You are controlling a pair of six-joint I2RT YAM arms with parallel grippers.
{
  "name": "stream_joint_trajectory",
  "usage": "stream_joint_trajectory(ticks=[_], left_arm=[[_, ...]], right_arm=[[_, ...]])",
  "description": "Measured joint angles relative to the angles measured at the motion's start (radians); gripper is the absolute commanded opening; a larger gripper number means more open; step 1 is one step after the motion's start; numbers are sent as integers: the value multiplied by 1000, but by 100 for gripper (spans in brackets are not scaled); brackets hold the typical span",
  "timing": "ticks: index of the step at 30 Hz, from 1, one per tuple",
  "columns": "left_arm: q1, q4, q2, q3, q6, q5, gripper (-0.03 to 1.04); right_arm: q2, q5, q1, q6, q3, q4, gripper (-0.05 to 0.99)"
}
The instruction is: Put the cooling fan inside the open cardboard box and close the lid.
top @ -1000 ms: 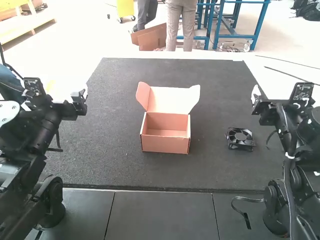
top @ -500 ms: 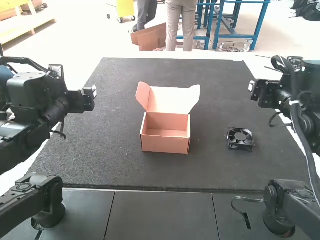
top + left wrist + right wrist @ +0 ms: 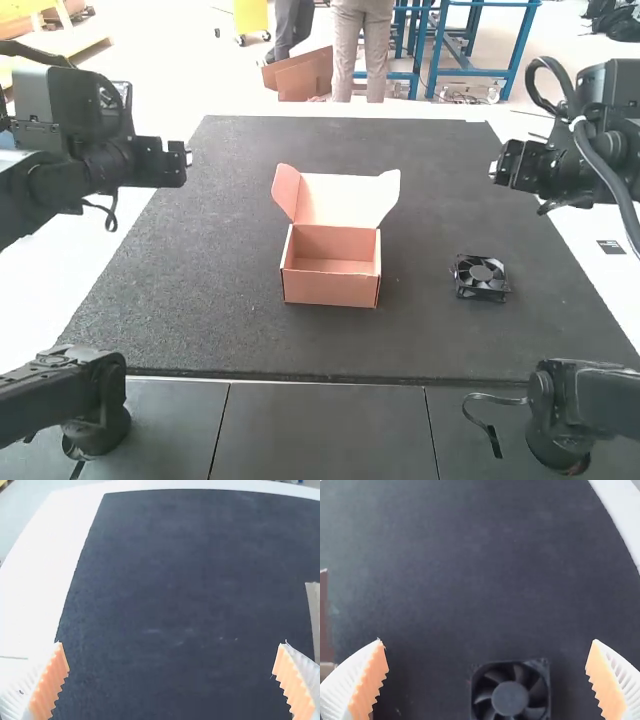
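The open cardboard box [image 3: 330, 264] stands in the middle of the black mat [image 3: 200, 280], its lid [image 3: 350, 198] upright at the back. The small black cooling fan [image 3: 481, 277] lies flat on the mat to the box's right. My left gripper [image 3: 176, 162] hangs high over the mat's left edge, well away from the box. In the left wrist view it [image 3: 170, 690] is open over bare mat. My right gripper [image 3: 502, 172] hovers high above and behind the fan. In the right wrist view it [image 3: 487, 682] is open, with the fan [image 3: 509, 694] below, between the orange pads [image 3: 369, 677].
A sliver of the box [image 3: 313, 610] shows at the edge of the left wrist view. Bare mat surrounds the box and the fan. A pale tabletop [image 3: 60, 270] borders the mat on the left and right.
Both arms have moved and their wrists have swung up. The two grippers now sit farther back over the mat. Box and fan have not moved.
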Motion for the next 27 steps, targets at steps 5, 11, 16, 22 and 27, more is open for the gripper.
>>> stream_joint_trajectory(ticks=[5, 11, 16, 22, 27], left_arm=[[0, -66, 33, 32, 0, 8, 97], [0, -103, 65, 46, -1, 21, 97], [0, -134, 93, 58, -1, 32, 97], [0, -194, 129, 95, -6, 35, 97], [0, -198, 129, 106, -9, 35, 97]], right_arm=[[122, 2, -37, -45, 93, -138, 91], [280, 4, -104, -117, 170, -206, 91], [366, 5, -140, -172, 208, -261, 91], [459, 5, -142, -219, 209, -270, 91], [497, 7, -143, -235, 179, -249, 90]])
